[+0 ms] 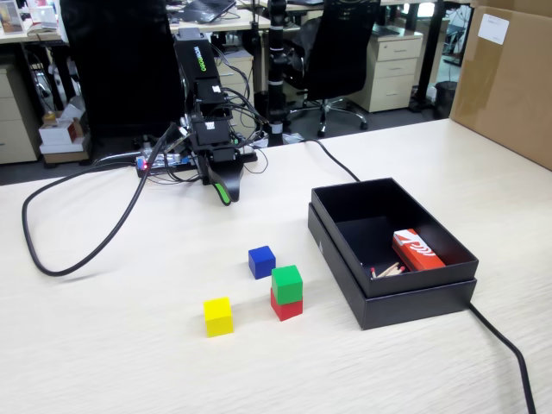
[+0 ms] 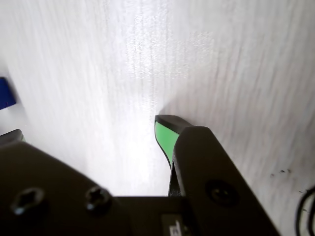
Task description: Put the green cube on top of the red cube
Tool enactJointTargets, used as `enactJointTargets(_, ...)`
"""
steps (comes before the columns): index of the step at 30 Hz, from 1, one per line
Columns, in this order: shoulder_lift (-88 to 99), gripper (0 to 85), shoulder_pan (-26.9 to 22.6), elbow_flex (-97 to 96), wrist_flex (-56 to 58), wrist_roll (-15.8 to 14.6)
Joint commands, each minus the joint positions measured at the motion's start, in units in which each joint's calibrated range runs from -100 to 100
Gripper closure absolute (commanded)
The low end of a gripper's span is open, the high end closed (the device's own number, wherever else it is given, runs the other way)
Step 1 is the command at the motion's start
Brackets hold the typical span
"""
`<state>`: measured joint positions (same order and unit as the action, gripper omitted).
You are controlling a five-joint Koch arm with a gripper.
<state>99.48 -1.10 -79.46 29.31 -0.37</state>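
The red cube [image 1: 287, 307] was mostly hidden under the green cube [image 1: 286, 283]. The wrist view cut a blue object [image 2: 6, 93] at its left edge. Both of the jaws showed there.

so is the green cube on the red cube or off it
On it: the green cube sits squarely atop the red cube, the gripper well clear.

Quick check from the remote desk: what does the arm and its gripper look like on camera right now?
The arm is a stack of boxy black motor blocks with green lettering near the top and loose black cables looping beside it. The gripper is black plastic; its fingertip carries a bright green pad. The wrist view shows black screws in the gripper body. A thick black cable trails from the base across the table.
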Motion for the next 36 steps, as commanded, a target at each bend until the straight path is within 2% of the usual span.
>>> enactJointTargets(1,0.52,33.3,0.0,-3.95,-7.32,-0.2)
enactJointTargets(7,0.52,33.0,0.1,-11.29,-14.49,0.05)
enactJointTargets(16,0.52,35.8,0.34,-12.29,-14.66,0.1)
enactJointTargets(36,0.52,35.8,0.59,-12.11,-14.66,-0.15)
